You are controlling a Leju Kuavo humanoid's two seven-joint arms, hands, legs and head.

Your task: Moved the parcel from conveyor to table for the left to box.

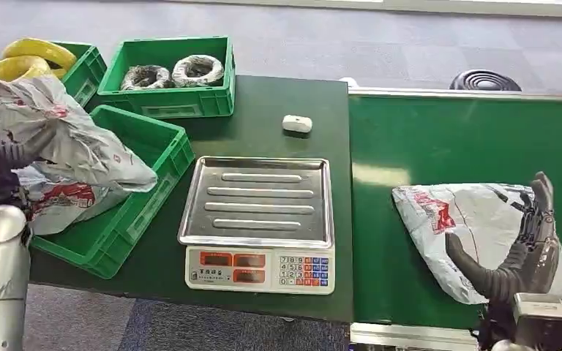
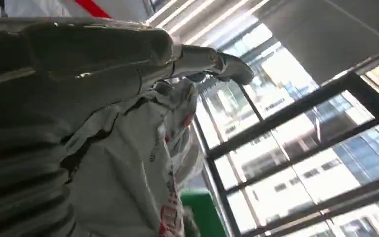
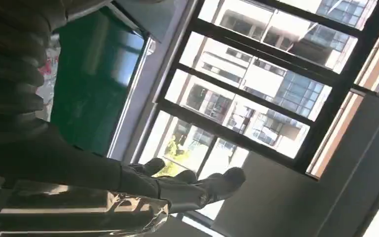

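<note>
Left hand (image 2: 103, 64) lets go of a crumpled grey parcel (image 1: 66, 157) above the nearest green crate (image 1: 157, 157) on the dark table (image 1: 278, 95). Over on the green conveyor (image 1: 446, 139), the right hand (image 1: 530, 245) rests on a second grey parcel (image 1: 476, 219), thumb and fingers spread apart across it, not closed around it. A scale (image 1: 260, 219) sits between them.

A weighing scale (image 1: 257, 219) is occupying the near middle of the worktop (image 1: 263, 110), between the conveyor belt (image 1: 439, 139) on the right and the near green crate (image 1: 135, 197) on the left. A small white object (image 1: 297, 123) is lying on the far strip behind the scale. A parcel (image 1: 66, 157) is being released over the near crate, covering most of its opening. The belt's far half is lying bare.
</note>
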